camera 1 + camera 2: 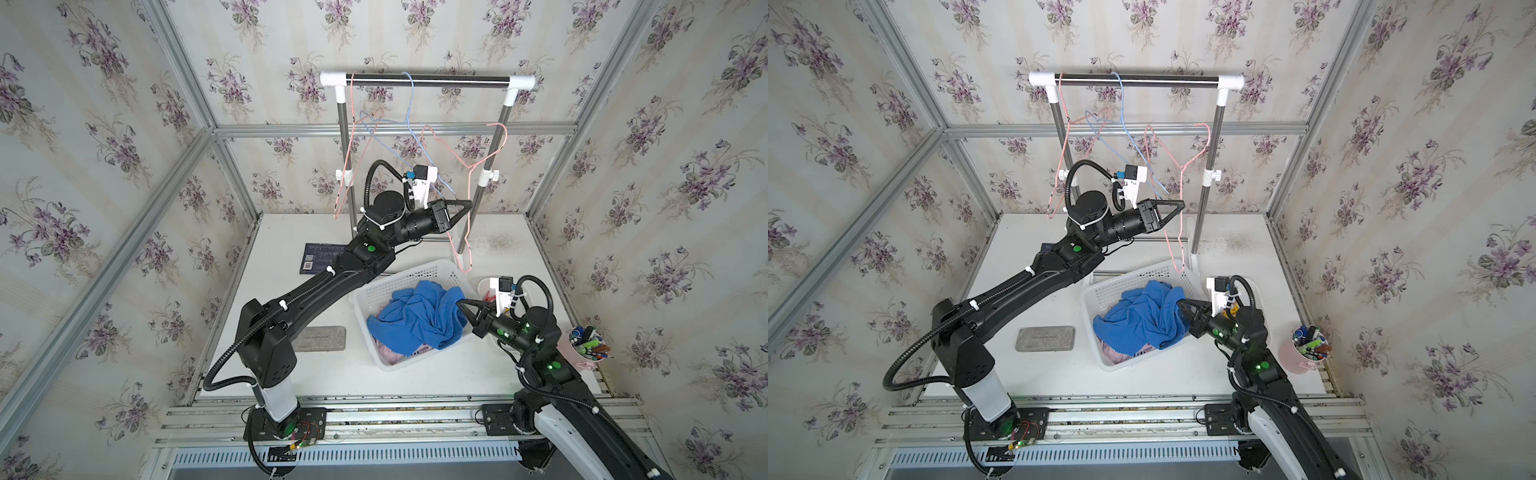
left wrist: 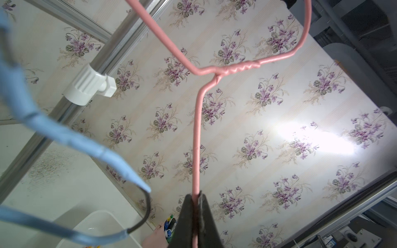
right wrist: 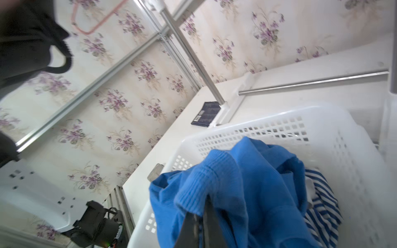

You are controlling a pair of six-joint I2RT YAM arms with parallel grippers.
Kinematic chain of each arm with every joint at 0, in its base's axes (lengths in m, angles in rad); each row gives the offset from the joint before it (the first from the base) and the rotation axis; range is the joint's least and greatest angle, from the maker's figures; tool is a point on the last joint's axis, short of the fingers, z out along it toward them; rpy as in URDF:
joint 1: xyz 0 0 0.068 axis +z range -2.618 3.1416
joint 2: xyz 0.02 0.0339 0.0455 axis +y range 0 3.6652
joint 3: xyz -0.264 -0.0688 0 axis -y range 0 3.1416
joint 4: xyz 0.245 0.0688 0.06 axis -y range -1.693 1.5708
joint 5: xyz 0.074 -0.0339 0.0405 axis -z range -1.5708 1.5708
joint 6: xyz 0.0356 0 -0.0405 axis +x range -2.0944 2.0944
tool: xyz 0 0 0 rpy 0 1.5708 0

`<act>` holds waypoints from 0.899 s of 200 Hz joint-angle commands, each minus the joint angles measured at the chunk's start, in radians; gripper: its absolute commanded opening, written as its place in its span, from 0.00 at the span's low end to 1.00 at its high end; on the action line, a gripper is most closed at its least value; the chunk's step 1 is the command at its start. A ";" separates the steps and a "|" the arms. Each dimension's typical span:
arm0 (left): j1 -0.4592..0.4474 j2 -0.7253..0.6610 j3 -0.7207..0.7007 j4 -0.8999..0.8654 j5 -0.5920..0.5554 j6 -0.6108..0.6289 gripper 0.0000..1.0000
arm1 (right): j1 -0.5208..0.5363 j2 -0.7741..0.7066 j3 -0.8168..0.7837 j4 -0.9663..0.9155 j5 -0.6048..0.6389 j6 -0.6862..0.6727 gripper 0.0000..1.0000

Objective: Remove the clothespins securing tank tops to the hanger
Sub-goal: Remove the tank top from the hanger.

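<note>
My left gripper (image 1: 467,204) (image 2: 196,196) is raised by the rack and shut on the wire of a bare pink hanger (image 2: 196,139). Lower down, my right gripper (image 1: 459,302) (image 3: 202,199) is shut on a fold of the bright blue tank top (image 1: 419,316) (image 3: 247,182), which lies bunched in the white basket (image 1: 415,270). The striped tank top (image 3: 322,206) and the pink tank top (image 1: 390,353) lie under it. Red and yellow clothespins (image 1: 1233,309) show in a white cup behind my right wrist, mostly hidden. No clothespin shows on any hanger.
A blue hanger (image 1: 409,104) and another pink hanger (image 1: 351,137) hang bare from the rack bar (image 1: 428,79). A pink cup of pens (image 1: 586,345) stands at the right edge. A grey pad (image 1: 320,338) and a dark booklet (image 1: 322,257) lie left of the basket.
</note>
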 commanded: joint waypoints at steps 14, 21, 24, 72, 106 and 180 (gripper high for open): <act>0.006 0.033 -0.073 0.385 0.041 -0.274 0.00 | 0.000 0.209 0.047 0.064 0.172 0.005 0.00; 0.011 0.055 -0.073 0.446 0.047 -0.331 0.00 | 0.000 0.251 0.065 0.050 0.177 0.004 0.00; 0.012 0.065 -0.070 0.474 0.051 -0.357 0.00 | -0.001 0.266 0.071 0.044 0.181 0.003 0.00; 0.035 0.169 -0.057 0.677 0.032 -0.546 0.00 | 0.000 0.101 0.124 -0.132 0.254 -0.016 0.70; 0.037 0.167 -0.066 0.670 0.027 -0.515 0.00 | 0.000 -0.060 0.247 -0.311 0.275 -0.044 0.75; 0.025 0.088 -0.124 0.531 0.014 -0.319 0.00 | 0.000 -0.163 0.353 -0.267 0.167 -0.167 0.74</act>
